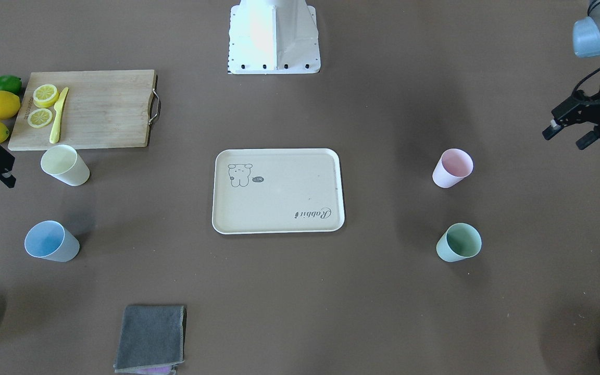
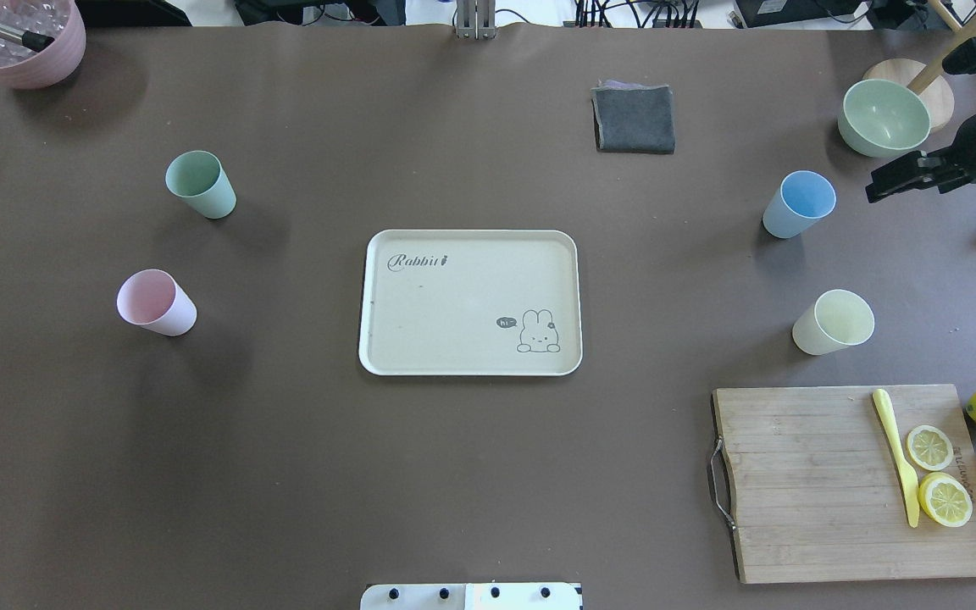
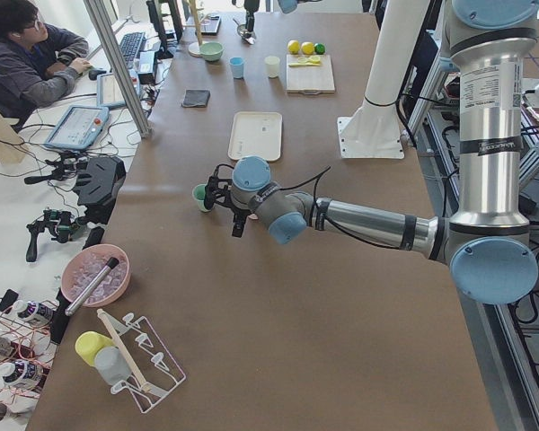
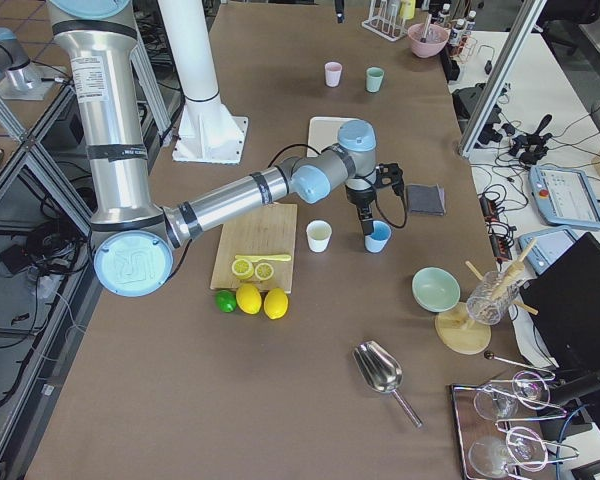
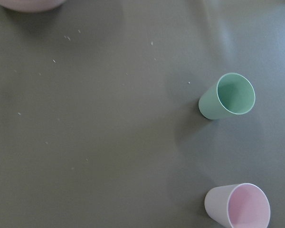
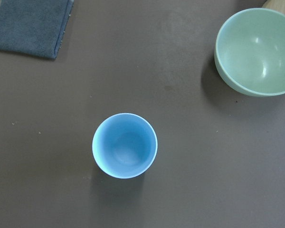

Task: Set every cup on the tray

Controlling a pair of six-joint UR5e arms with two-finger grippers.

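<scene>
Four cups, none on the tray (image 2: 471, 280) yet. In the overhead view it sits mid-frame and bare.

- Pink cup (image 2: 156, 302) and mint cup (image 2: 200, 184) stand in the left half of that view, well apart from the tray.
- Blue cup (image 2: 799, 204) and yellow cup (image 2: 833, 322) stand in the right half. The yellow one is near the top edge of the cutting board (image 2: 810, 483).
- All four are upright with mouths up, so the long axis is vertical.

Key relation: the right wrist view has the blue cup almost dead centre, slightly left and low. That puts the right gripper (image 2: 886, 182) roughly over it, with the green bowl (image 6: 255, 52) upper right and the grey cloth (image 6: 31, 26) upper left. In the left wrist view the mint cup sits at right mid-height and the pink cup in the lower right corner, neither centred.

Judgement: the right arm is better lined up. Even so, the left gripper going to grasp the pink cup looks like the next move.

Fingers:
- The left gripper (image 1: 567, 135), at the right edge of the front-facing view, has its fingertips spread with nothing between them.
- The right gripper shows plainly in the right view and is wide open. It carries no cup, since all four stand on the table.

Risk: the green bowl is near the blue cup.
</scene>
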